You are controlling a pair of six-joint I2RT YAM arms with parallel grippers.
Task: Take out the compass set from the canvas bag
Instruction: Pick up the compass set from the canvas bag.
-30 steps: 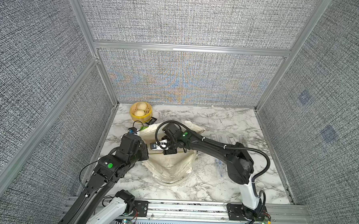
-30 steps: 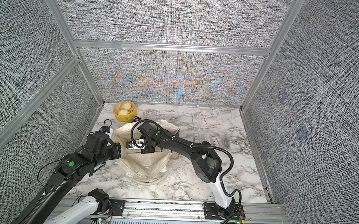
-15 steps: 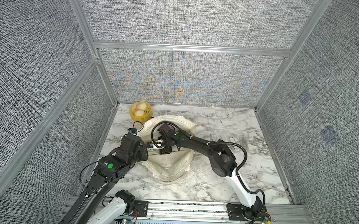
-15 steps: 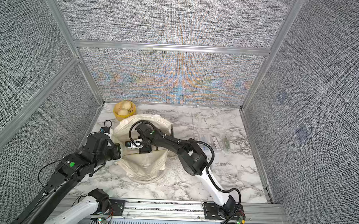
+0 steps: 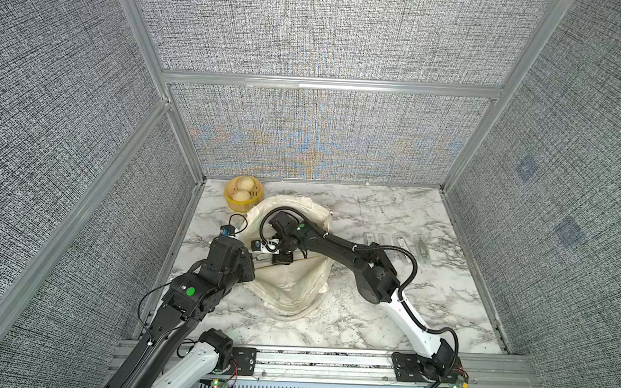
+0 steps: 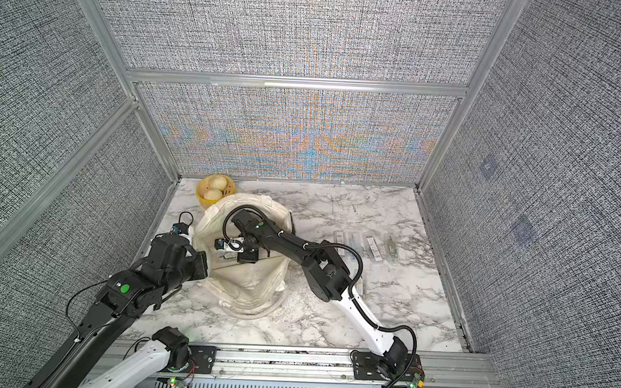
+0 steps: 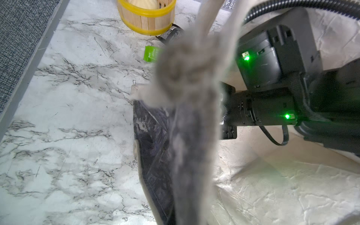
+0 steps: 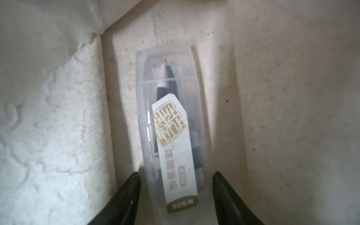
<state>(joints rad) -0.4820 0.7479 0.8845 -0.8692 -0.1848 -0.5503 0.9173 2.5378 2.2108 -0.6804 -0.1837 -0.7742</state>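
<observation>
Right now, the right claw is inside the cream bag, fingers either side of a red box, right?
No: the right wrist view shows a clear plastic case, not a red box, between the right gripper's fingers inside the canvas bag.

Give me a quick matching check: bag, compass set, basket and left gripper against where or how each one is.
1 bag
2 compass set
3 basket
4 left gripper

A shut on the bag's rim
B far corner of the table
C inside the bag, straddled by the right gripper
D cream, slumped open

Pairs: 1-D, 2-C, 3-B, 4-A
</observation>
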